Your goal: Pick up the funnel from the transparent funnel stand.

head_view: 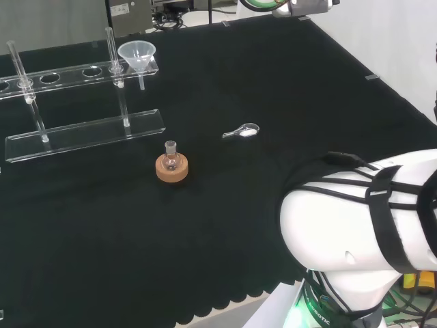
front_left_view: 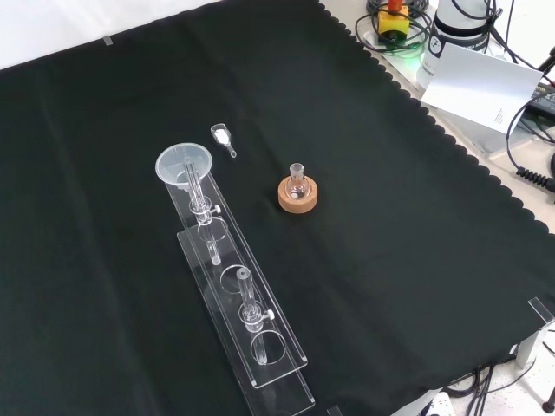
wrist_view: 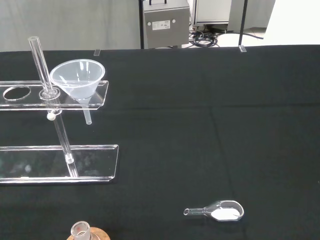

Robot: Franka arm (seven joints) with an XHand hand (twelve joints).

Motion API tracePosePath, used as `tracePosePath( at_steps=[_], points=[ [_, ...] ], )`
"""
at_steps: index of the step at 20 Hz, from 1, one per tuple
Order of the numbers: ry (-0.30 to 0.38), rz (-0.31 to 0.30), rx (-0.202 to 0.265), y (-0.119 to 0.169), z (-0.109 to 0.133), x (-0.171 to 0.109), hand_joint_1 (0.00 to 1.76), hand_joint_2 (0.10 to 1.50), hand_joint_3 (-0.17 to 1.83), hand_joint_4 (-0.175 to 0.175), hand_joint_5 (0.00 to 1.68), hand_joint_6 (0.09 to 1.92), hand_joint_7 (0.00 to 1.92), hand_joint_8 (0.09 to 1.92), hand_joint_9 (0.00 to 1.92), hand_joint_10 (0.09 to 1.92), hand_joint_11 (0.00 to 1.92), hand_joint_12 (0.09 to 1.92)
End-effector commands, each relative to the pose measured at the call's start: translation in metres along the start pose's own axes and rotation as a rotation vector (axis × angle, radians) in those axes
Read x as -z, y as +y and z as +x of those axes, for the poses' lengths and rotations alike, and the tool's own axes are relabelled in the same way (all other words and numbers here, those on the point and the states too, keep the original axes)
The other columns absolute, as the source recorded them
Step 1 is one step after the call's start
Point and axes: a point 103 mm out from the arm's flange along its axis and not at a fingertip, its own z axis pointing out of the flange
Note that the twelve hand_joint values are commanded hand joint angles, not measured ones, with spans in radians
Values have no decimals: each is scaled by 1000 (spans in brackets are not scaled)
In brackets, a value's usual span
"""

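The hand's fingers cannot be judged. A clear funnel (head_view: 136, 55) sits in the end hole of a transparent funnel stand (head_view: 85, 133) on the black-clothed surface (head_view: 259, 75). Nearby stand a small flask (front_left_view: 297, 176) on a cork ring (front_left_view: 297, 195) and a glass scoop (wrist_view: 220, 211) holding white powder.

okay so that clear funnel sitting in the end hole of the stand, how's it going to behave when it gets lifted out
The funnel looks thin-walled and clear, so probably light. Its cone rests loose in the end hole of the transparent funnel stand with the stem hanging through, so it should lift straight up; a tilted pull might catch the stem. The smooth, tapering cone may be slippery.
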Motion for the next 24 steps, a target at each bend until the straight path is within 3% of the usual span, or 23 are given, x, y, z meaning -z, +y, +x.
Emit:
tracePosePath(
  at_steps=[1,3,14,24],
  points=[
    [-10,-14,-1,-1,1,0,0,1064,597,11,126,177,24,529,188,633,97,1312],
    [-10,-12,-2,0,1,0,0,1113,501,11,160,87,23,518,184,630,71,1356],
    [-10,9,-36,16,-11,-7,0,1135,454,11,181,87,24,512,184,628,57,1369],
    [-46,50,-33,62,-23,-49,7,1115,415,0,218,87,106,541,234,645,62,1381]
  ],
)
